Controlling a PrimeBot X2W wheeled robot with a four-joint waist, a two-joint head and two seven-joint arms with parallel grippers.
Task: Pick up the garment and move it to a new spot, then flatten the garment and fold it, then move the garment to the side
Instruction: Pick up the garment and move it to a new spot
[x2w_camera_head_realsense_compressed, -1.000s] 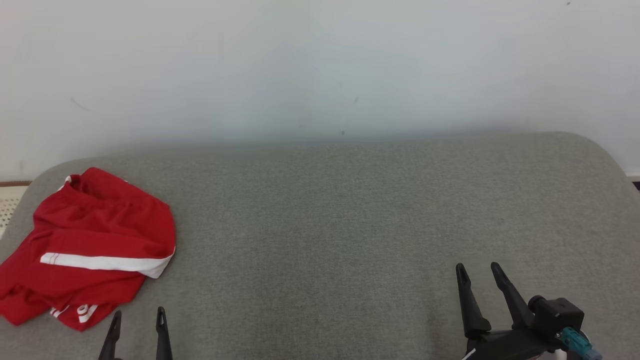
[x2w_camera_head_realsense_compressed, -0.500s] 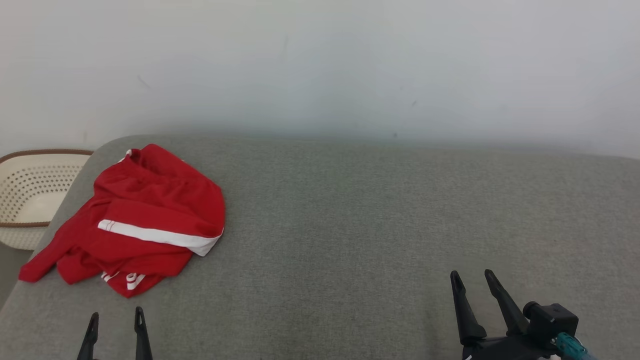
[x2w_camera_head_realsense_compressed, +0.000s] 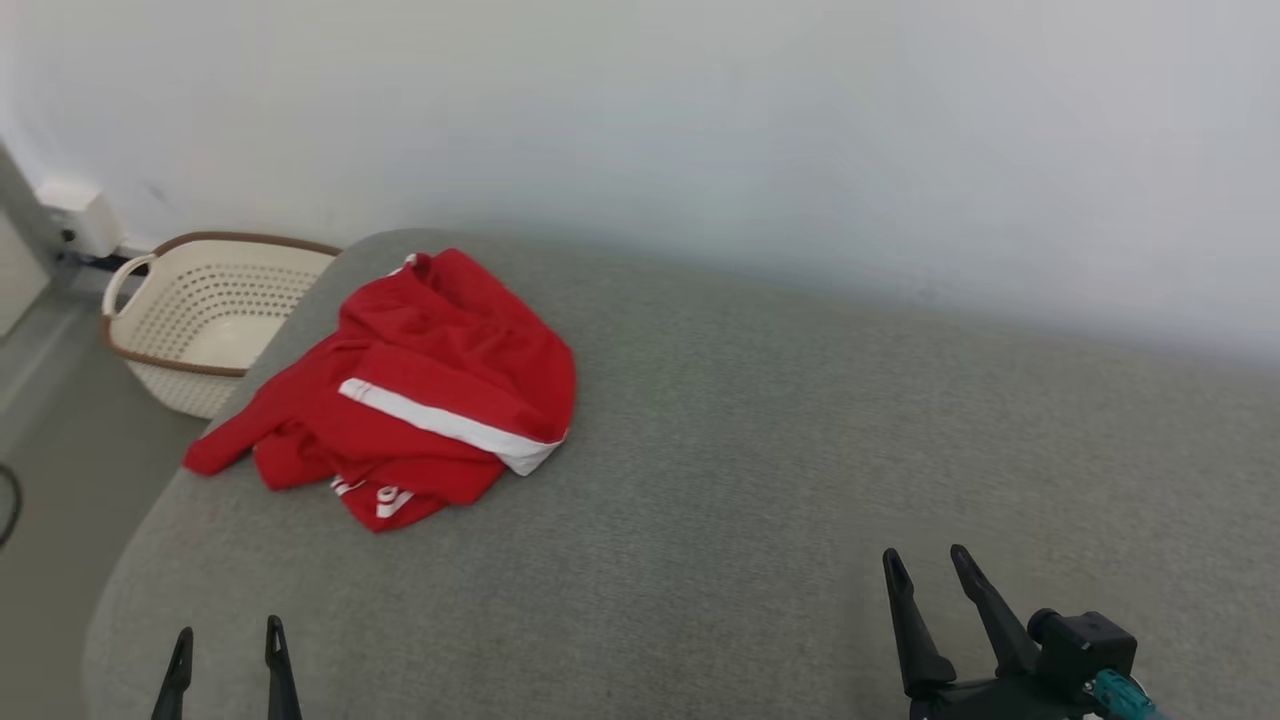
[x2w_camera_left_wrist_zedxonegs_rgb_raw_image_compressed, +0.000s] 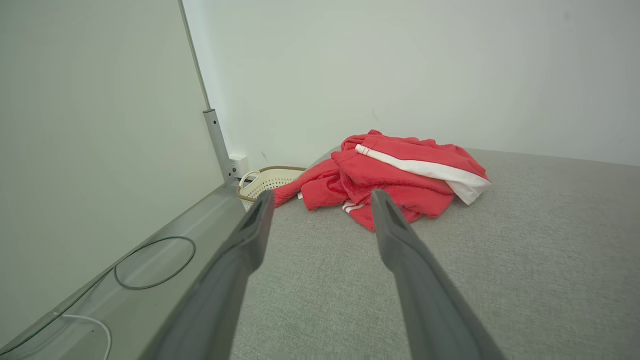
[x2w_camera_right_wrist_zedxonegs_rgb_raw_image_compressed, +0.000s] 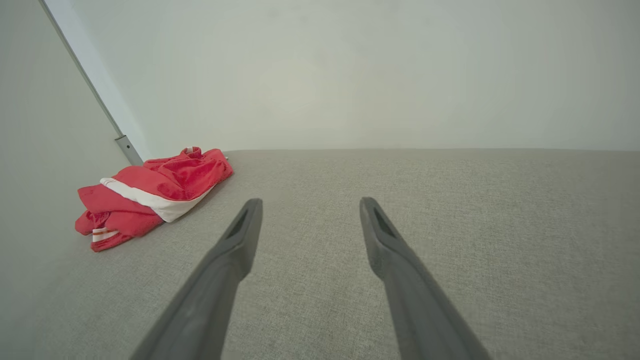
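Likely soft, light, floppy: crumpled red fabric garment with white stripe (x2w_camera_head_realsense_compressed: 430, 390), bunched at far-left corner of grey upholstered bench (x2w_camera_head_realsense_compressed: 800, 450), near cream perforated basket (x2w_camera_head_realsense_compressed: 182, 388). Pinch a raised fold. Both spread, empty: left hand (x2w_camera_head_realsense_compressed: 228, 632), right hand (x2w_camera_head_realsense_compressed: 923, 553).

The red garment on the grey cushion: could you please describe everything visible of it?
The red garment, soft fabric with a broad white stripe and small white markings, lies crumpled in a heap at the far left of the grey fabric cushion, one flap reaching its edge. Only the cushion touches it.
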